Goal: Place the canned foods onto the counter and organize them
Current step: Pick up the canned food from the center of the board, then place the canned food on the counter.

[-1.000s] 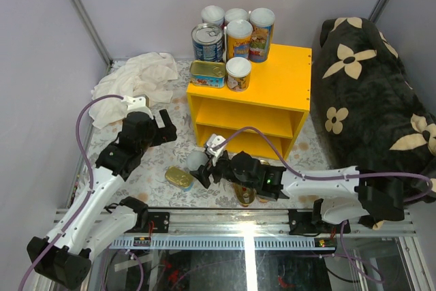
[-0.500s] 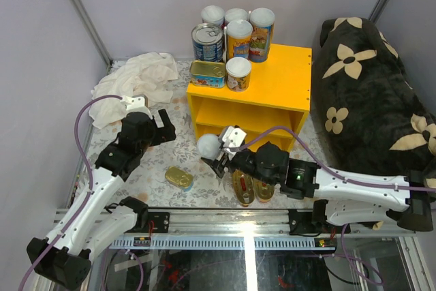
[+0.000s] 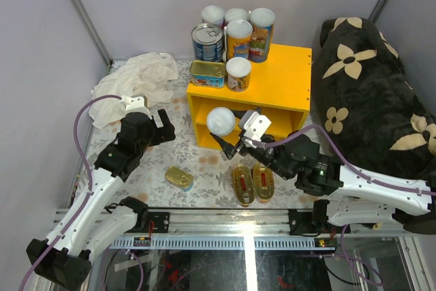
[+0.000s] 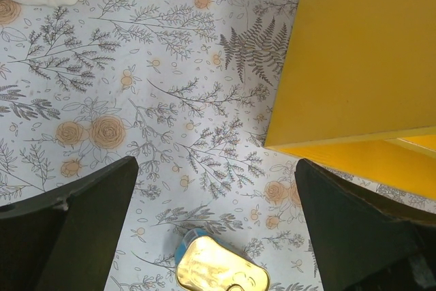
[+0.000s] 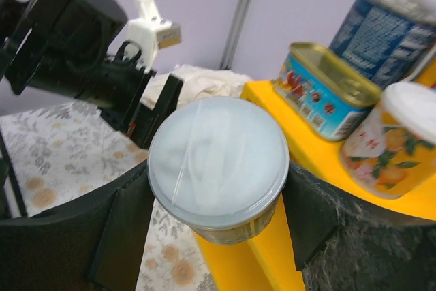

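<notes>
**Held can:** a short white-lidded can (image 5: 218, 168), tilted with its lid toward the wrist camera, lifted off the floral floor (image 4: 102, 100) and close to the left front corner of the counter (image 3: 289, 76). Whether it has risen above the top cannot be told.
**Right gripper (image 3: 230, 138):** clamped on the can's side wall, with one finger (image 5: 122, 230) on each flank, below the lid's rim.
**Left gripper (image 3: 165, 125):** jaws spread wide with nothing between them, hovering over the floor beside the counter's left wall.
**On the counter:** seven cans grouped on the left half of the top, among them a blue steel can (image 3: 207, 42), a rectangular labelled tin (image 3: 208, 73) and a small orange-labelled can (image 3: 238, 73).
**On the floor:** a rectangular gold tin (image 4: 221, 274) near the left gripper, and two oval gold tins (image 3: 252, 182) side by side in front of the counter.
**Handling, round cans:** probably rigid and moderately heavy if full, with a smooth, slippery wall. They are best held at mid-body, since the plastic lid may flex or pop. A round wall can pivot between two pads, so it should be carried upright.
**Handling, flat tins:** low and slick, so the likely hold is across the narrow sides.
**Surroundings:** a crumpled cloth (image 3: 139, 76) at rear left and a dark flowered cushion (image 3: 371, 80) at right.
</notes>
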Robot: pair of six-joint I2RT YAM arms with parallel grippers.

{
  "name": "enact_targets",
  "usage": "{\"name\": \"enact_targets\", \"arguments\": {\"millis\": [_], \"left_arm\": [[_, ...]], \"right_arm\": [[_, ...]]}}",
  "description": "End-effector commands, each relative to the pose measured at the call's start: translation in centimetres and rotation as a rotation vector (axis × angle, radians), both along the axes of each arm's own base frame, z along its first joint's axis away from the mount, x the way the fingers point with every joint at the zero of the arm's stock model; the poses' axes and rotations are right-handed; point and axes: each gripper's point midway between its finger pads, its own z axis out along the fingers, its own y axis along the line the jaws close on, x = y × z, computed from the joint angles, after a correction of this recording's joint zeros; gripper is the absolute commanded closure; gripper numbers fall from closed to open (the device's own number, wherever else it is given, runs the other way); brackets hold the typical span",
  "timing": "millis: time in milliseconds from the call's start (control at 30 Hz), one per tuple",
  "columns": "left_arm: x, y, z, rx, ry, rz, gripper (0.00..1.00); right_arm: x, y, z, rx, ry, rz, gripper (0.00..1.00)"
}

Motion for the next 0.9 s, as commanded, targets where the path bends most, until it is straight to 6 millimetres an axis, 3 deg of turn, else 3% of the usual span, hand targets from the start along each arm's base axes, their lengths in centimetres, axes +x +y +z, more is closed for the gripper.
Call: {"name": "enact_targets", "arguments": {"millis": [0,433,700,867], "left_arm": [[0.9,0.4,2.1,0.004,-0.077,0.015,0.0],[1.1,0.2,2.2,0.007,-0.082,-0.007,0.0],[1.0,-0.4,2.2,-0.009,-0.084,-0.039,0.0],[1.0,-0.7,2.3,-0.019,-0.086,-0.054,0.0]], "right_arm": [[0.6,-3.8,9.3,0.209,-0.121,-0.103,1.0],[2.6,-8.1,15.1,0.243,-0.248,-0.324,1.0],[3.5,-13.4,20.1,0.334,-0.276,-0.515,1.0],[5.5,-15.9,20.9,0.328,-0.215,-0.635,1.0]]}}
